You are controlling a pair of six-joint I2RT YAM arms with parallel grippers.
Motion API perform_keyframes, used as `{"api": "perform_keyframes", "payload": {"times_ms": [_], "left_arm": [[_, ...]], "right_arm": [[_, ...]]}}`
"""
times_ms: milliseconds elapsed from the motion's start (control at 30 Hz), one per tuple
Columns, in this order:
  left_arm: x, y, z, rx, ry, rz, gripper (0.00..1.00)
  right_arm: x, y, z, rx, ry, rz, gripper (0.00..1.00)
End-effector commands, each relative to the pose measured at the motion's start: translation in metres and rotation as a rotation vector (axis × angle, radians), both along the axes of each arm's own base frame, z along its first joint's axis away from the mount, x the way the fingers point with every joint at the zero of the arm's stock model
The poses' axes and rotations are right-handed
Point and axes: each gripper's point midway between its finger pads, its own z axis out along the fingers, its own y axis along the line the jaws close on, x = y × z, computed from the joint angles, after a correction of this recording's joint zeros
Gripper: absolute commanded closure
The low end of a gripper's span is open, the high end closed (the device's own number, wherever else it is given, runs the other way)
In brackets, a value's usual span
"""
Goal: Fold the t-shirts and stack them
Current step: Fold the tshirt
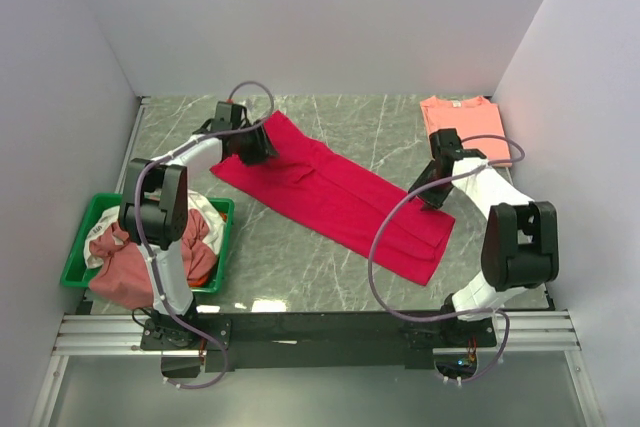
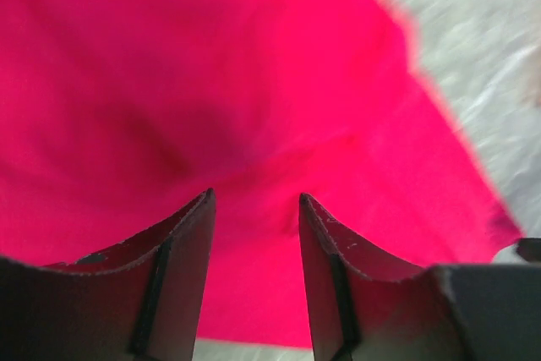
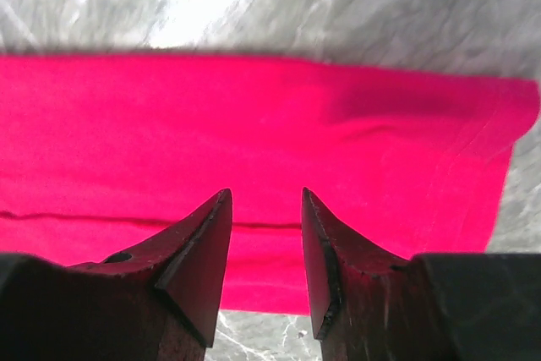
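A crimson-red t-shirt (image 1: 335, 192) lies folded lengthwise into a long band, running diagonally across the marble table (image 1: 300, 277). My left gripper (image 1: 262, 143) hovers over its far-left end, open, with only red cloth (image 2: 211, 82) below the gap (image 2: 254, 198). My right gripper (image 1: 437, 192) hangs over the band's near-right end, open too (image 3: 264, 194), above the hemmed edge (image 3: 473, 166). A salmon-pink t-shirt (image 1: 463, 122) lies folded at the far right. More t-shirts, dusty rose (image 1: 125, 262), white and orange, are heaped in a green tray (image 1: 75, 257).
The green tray stands at the left table edge beside the left arm's base. White walls (image 1: 320, 17) close in the table on three sides. A metal rail (image 1: 300, 332) runs along the near edge.
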Motion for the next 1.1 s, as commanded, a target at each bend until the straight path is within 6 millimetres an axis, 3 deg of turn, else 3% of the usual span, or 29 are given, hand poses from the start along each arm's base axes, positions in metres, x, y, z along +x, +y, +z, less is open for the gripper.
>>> {"api": "perform_keyframes", "payload": {"times_ms": [0, 200, 500, 633, 900, 1067], "left_arm": [[-0.016, 0.006, 0.000, 0.010, 0.010, -0.012, 0.50], [-0.025, 0.001, -0.013, -0.023, 0.036, -0.026, 0.50], [-0.003, -0.007, -0.017, -0.060, 0.006, -0.028, 0.50], [0.001, -0.005, -0.029, -0.040, 0.024, -0.015, 0.51], [0.022, -0.012, -0.024, -0.059, -0.014, -0.022, 0.51], [0.029, -0.015, -0.023, -0.072, -0.016, -0.023, 0.64]], "right_arm": [[-0.006, 0.006, 0.010, 0.003, -0.044, -0.016, 0.54], [-0.020, 0.013, 0.014, 0.009, -0.063, -0.022, 0.54], [-0.036, 0.011, 0.022, -0.005, -0.087, -0.029, 0.54], [-0.041, 0.011, 0.023, -0.003, -0.094, -0.036, 0.54], [-0.046, 0.011, 0.025, -0.004, -0.100, -0.036, 0.54], [-0.049, 0.011, 0.025, -0.003, -0.099, -0.036, 0.54]]}}
